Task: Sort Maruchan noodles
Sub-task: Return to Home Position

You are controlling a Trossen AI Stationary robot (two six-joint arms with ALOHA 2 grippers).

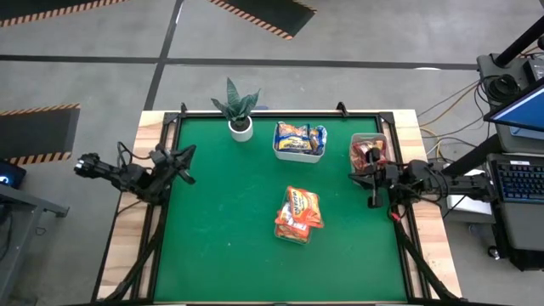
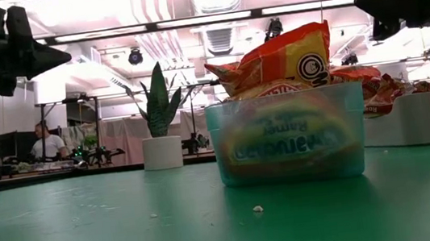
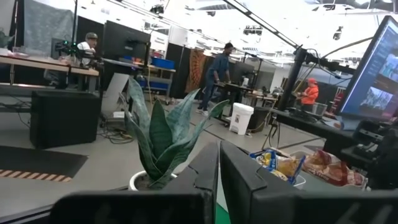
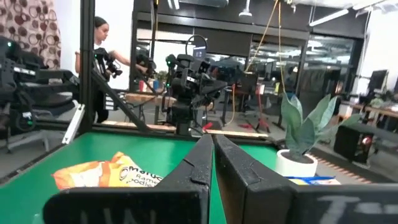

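Orange noodle packs [image 1: 298, 212] heaped in clear tray [image 2: 228, 159] near middle of green mat [image 1: 221, 238], top packs poking above tray rim in low view. Yellow-and-blue noodle packs [image 1: 297, 136] in white tub [image 1: 276, 145] toward far edge. Red noodle packs [image 1: 369, 153] in grey bin [image 1: 382, 140] just right of tub, at right edge of mat. Left gripper [image 1: 185, 163] raised at left edge of mat, well apart from all packs, fingers [image 3: 205, 177] pressed nearly together on nothing. Right gripper [image 1: 371, 185] raised at right edge, just beside grey bin on its near side, fingers [image 4: 194, 165] closed to a point, nothing between. Snake plant [image 1: 237, 102] in white pot [image 1: 241, 129] at far edge, left of tub. Mat flat, with scattered pale crumbs [image 2: 258, 209] close to low camera, black frame round it, pale wooden tabletop [image 1: 429, 255] showing at the sides. Floor grey concrete with orange-black hazard stripes [image 1: 263, 15]. Keyboard [image 1: 518, 180] and blue screen [image 1: 520, 110] right of table. Room beyond: open workshop, long ceiling lights, desks, other rigs. Seated person [image 2: 45, 141] far left in low view. Standing person in dark top [image 3: 217, 68] and another in orange [image 3: 309, 93] in left wrist view. Standing person [image 4: 99, 56] by another rig in right wrist view.
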